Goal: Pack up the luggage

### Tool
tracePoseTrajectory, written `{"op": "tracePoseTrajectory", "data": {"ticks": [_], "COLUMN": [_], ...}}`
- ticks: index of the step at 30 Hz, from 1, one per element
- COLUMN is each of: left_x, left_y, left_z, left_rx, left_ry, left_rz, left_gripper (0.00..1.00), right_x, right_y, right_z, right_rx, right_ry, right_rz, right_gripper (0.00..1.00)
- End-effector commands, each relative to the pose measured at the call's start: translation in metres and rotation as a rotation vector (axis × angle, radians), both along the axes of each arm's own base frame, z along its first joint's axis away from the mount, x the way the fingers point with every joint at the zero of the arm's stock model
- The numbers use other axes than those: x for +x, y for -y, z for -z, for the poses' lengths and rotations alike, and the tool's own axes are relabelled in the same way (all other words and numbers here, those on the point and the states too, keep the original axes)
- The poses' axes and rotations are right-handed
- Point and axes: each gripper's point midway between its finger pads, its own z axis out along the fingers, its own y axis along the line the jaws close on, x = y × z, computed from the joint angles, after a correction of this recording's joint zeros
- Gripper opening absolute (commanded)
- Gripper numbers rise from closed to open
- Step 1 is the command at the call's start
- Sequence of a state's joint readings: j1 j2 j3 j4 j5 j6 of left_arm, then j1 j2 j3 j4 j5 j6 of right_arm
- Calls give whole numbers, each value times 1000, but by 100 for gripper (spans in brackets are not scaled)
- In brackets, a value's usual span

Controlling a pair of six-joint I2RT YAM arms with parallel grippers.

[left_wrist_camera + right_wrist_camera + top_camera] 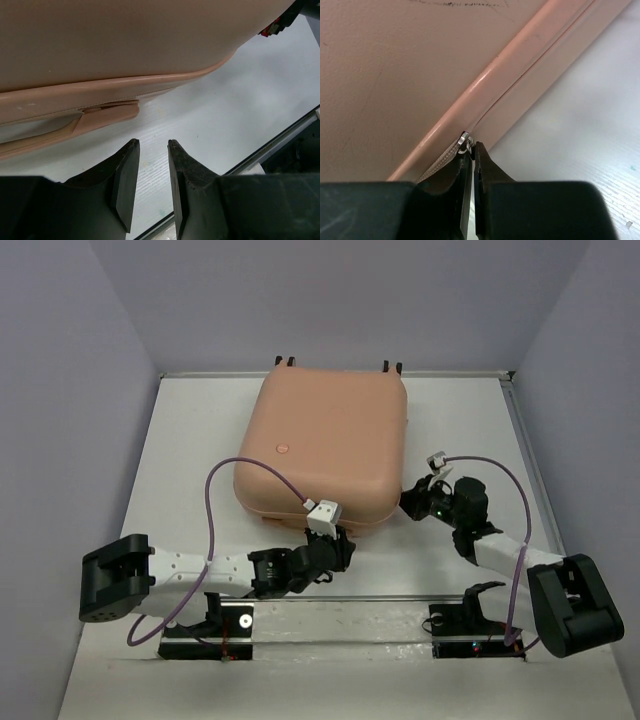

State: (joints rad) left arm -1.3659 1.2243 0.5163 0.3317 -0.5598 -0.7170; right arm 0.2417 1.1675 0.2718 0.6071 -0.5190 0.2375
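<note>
Jaws of the left gripper stand narrowly apart, empty, just short of the near edge of the closed luggage lying flat on the table, while the right gripper pinches its zipper pull.

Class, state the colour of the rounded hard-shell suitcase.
Peach-pink; the hard-shell suitcase shows best in the top external view.

Light: even, soft, from above the luggage; a thin shadow lies under its near edge on the white table; a glossy streak runs along its seam rim in the right wrist view; the dark fingers below it are blurred.
</note>
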Motion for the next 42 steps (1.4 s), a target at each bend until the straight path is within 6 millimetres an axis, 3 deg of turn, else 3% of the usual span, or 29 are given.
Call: {"op": "tracePoseTrajectory", "data": {"ticks": [1,7,8,10,11,16,23,25,29,31,35,38,42], "left_x": [15,29,31,41,44,68,84,89,93,95,102,104,101], "left_y": [3,2,1,-1,-2,-10,-19,-21,-21,-20,-27,-31,-33], "left_z": [-21,-35,-37,-43,-43,-54,-56,-60,-69,-73,-85,-87,-87], "left_rx": [-45,-70,-71,-78,-78,-92,-90,-95,-115,-111,-118,-125,-144], "left_ry": [48,74,81,97,100,127,145,157,170,182,203,204,190], "left_rz": [-74,-143,-153,-187,-198,-256,-287,-299,-298,-299,-318,-323,-321], "left_gripper": [40,41,41,41,41,42,42,42,42,42,42,43,43], "right_x": [10,-7,-14,-26,-35,-64,-135,-165,-211,-224,-257,-263,-238], "right_y": [-10,-11,-11,-21,-23,-35,-60,-70,-91,-103,-118,-127,-126], "right_z": [-51,-52,-39,-36,-23,-5,29,37,38,32,41,39,20], "right_rx": [77,126,112,103,83,69,-55,-118,-191,-192,-278,-286,-204], "right_ry": [217,151,83,42,-32,-231,-418,-453,-477,-475,-490,-478,-414], "right_rz": [-31,-7,5,5,11,34,-78,-145,-253,-269,-314,-291,-162], "right_gripper": [7,7,7,7,7,7,7,7,7,7,7,7,7]}}
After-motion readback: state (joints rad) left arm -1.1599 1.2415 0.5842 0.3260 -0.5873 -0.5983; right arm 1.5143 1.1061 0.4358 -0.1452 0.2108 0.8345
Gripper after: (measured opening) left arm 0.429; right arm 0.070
